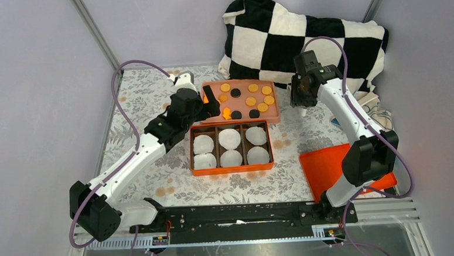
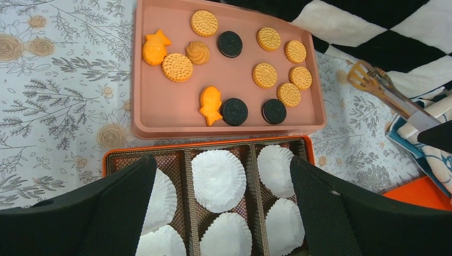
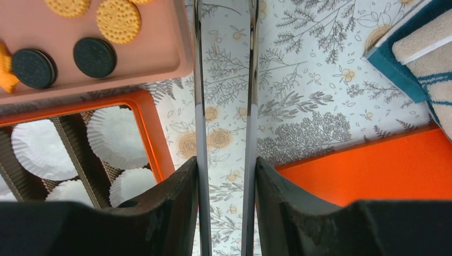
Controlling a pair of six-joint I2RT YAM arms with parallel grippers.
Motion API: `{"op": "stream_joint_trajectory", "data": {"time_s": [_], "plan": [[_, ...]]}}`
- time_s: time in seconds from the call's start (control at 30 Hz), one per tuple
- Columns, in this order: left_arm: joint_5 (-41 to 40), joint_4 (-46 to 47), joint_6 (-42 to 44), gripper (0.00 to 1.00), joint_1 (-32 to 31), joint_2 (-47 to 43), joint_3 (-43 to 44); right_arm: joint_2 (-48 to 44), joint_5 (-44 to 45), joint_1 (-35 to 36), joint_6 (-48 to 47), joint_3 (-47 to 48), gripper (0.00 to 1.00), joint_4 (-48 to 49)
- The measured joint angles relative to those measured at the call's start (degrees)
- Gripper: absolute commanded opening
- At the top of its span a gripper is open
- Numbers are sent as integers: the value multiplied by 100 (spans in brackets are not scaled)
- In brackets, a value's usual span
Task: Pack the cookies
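Cookies (image 2: 265, 75) all sit loose on the pink tray (image 2: 176, 120) by the far edge of the table (image 1: 157, 178), none in the box (image 2: 202, 143) just this side of it. They look light, stiff and crumbly, so I'd pinch each gently across its rim. Left gripper (image 2: 222, 160) is spread wide, nothing in it. Right gripper (image 3: 226, 162) is clamped on tongs (image 3: 251, 80), blades clearly apart. The tong tips run off the top of the right wrist view, so I can't tell if they carry anything. Between my left fingers (image 2: 106, 213) I see the box's near row.
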Motion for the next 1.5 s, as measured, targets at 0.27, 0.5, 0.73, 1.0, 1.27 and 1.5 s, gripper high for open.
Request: {"op": "stream_joint_trajectory", "data": {"time_s": [0.27,0.5,0.73,1.0,1.27,1.5], "plan": [[90,39,-35,99,-26,-11,7,142,26,98,-48,-17,36,-216],[50,94,-50,99,-28,-116,7,-35,-13,584,-79,-66,40,90],[-175,105,-48,99,-35,-136,7,-9,-192,1167,-146,-20,42,365],[-382,103,-42,99,-37,-96,7,911,-463,1325,-192,321,49,752],[-535,101,13,99,-37,-83,7,1241,-555,1349,-197,321,52,848],[-544,101,17,99,-37,-83,7,1237,-789,1357,-131,280,55,990]]}}
